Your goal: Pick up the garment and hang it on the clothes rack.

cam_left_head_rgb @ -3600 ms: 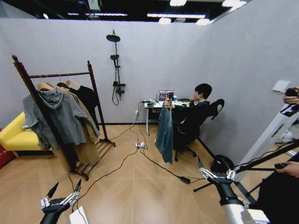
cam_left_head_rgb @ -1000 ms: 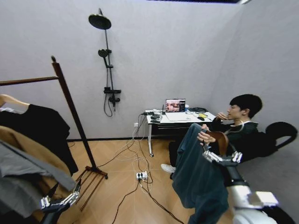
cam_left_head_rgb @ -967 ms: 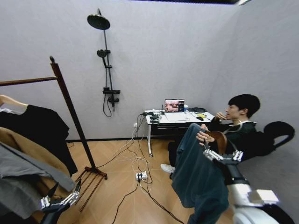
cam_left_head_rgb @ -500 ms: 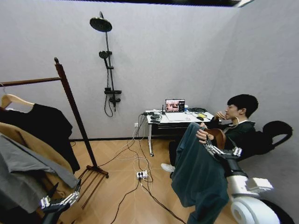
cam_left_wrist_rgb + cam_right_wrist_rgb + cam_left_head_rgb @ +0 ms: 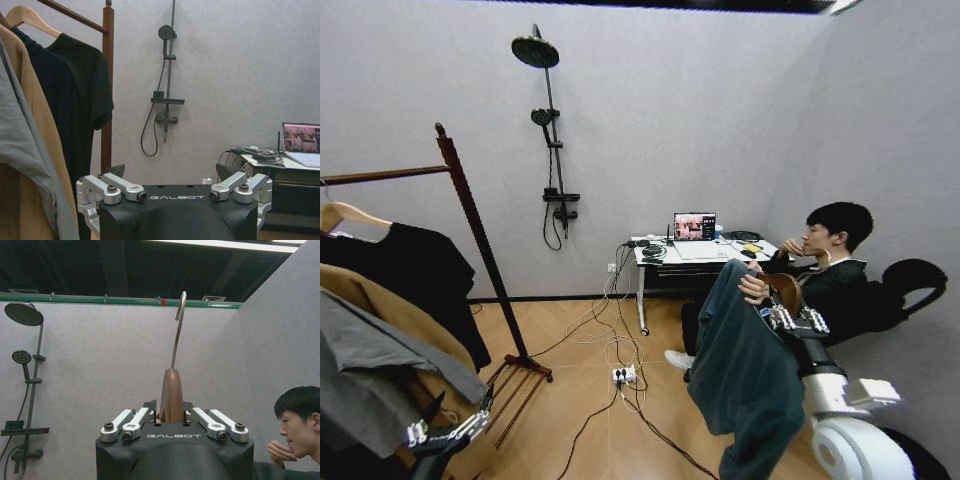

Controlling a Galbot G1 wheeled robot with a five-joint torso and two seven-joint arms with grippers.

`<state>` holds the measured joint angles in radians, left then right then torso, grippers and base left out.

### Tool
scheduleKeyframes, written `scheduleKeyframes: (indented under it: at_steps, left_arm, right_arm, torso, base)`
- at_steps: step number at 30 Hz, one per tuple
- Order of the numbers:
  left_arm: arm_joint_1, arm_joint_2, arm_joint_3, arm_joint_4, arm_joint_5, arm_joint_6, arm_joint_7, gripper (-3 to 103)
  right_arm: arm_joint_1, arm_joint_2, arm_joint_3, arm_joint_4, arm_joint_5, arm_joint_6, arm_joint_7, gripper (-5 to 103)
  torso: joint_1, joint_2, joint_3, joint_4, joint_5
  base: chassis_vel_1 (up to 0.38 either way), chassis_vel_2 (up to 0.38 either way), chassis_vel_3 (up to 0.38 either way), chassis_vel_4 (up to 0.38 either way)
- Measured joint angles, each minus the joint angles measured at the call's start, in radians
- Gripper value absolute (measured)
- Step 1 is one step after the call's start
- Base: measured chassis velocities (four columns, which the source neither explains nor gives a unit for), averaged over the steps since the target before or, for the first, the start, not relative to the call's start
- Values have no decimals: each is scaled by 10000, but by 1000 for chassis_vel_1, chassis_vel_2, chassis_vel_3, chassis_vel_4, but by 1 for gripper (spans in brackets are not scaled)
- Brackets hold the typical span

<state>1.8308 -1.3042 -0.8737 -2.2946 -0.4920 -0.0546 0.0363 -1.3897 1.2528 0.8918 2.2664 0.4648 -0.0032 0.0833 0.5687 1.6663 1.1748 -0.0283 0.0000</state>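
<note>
Right end effector (image 5: 786, 318) raised and clamped; left end effector (image 5: 452, 424) low, spread wide.

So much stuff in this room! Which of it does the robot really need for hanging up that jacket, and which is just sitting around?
Needed:
- garment, on a wooden hanger
- right gripper, shut on the hanger
- clothes rack

Just around:
- left gripper, low and open
- black shirt
- shower fixture
- desk with laptop
- floor cables
</note>
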Motion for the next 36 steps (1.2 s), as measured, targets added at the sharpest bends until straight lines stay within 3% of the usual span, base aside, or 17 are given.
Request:
scheduleKeyframes:
  at_steps: [1, 4, 36]
  left_arm:
    - [0, 0, 0, 0, 0, 0, 0, 100]
    - [0, 0, 0, 0, 0, 0, 1, 100]
    - [0, 0, 0, 0, 0, 0, 0, 100]
  right_arm:
    - [0, 0, 0, 0, 0, 0, 0, 26]
    - [-22, 17, -8, 13, 28, 109, 6, 10]
    - [-282, 87, 13, 221, -208, 263, -75, 10]
  torso:
    - [0, 0, 0, 0, 0]
    - [0, 0, -1, 1, -1]
    - [-1, 1, -1, 0, 0]
  base:
    - [0, 0, 0, 0]
    - [0, 0, 0, 0]
    - [0, 0, 0, 0]
